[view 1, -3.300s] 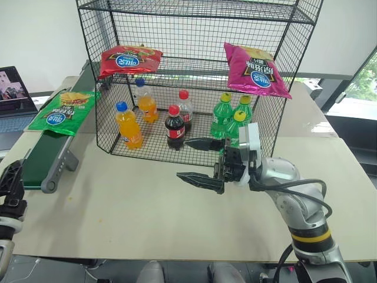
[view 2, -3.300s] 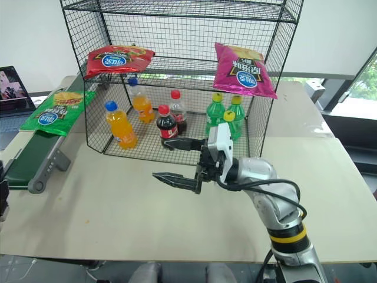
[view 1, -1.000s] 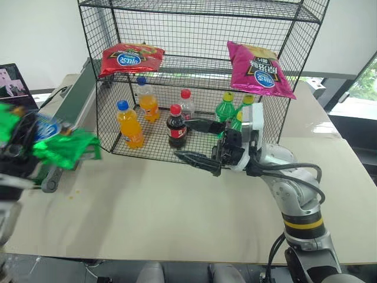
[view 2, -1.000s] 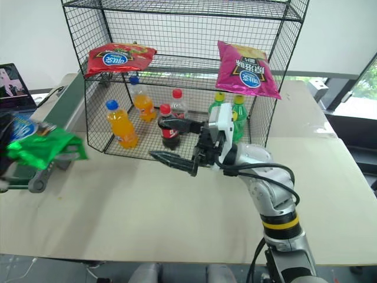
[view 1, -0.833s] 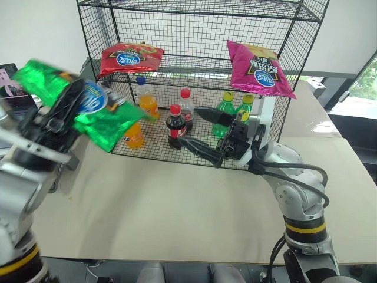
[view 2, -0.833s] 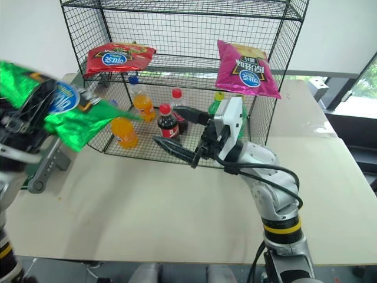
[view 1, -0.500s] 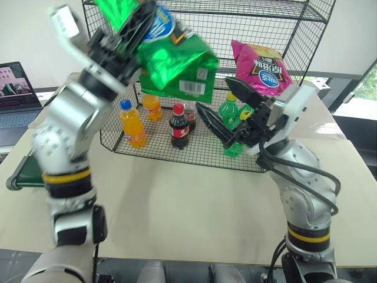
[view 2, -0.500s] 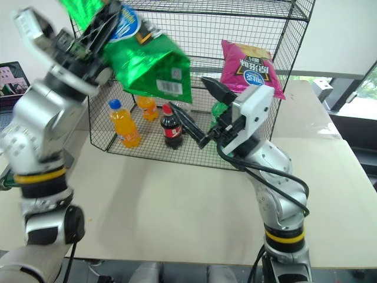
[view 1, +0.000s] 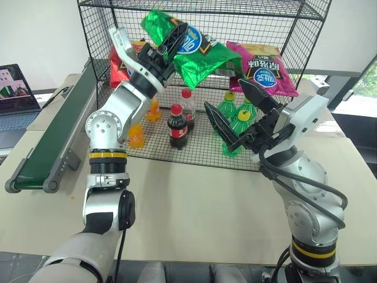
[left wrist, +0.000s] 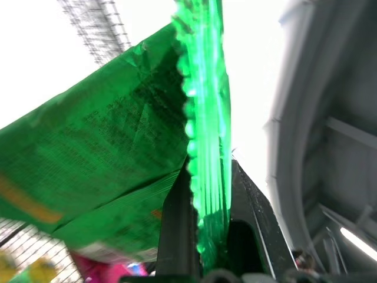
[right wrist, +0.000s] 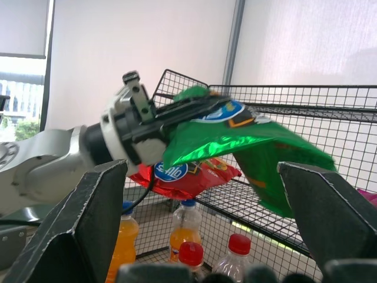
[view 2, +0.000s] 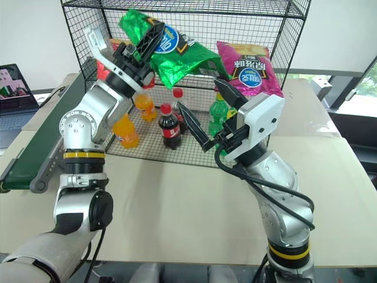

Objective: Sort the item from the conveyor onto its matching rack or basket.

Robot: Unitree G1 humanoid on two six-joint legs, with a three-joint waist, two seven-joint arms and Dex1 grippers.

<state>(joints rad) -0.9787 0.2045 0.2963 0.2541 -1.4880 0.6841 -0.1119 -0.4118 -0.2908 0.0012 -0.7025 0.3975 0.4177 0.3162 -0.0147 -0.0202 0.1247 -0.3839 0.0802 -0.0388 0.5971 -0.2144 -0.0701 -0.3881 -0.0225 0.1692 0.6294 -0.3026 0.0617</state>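
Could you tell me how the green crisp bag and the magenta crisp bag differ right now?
The green crisp bag is held in the air, pinched at one edge by the left gripper; the magenta crisp bag rests on the wire rack, with no gripper on it. The green bag sits in front of the rack's middle tier, between the red bag and the magenta one on the robot's right. All three bags carry a blue oval logo.

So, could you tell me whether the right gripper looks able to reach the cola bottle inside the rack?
Probably yes: the right gripper hangs open at the front of the rack, with no mesh between it and the cola bottle.
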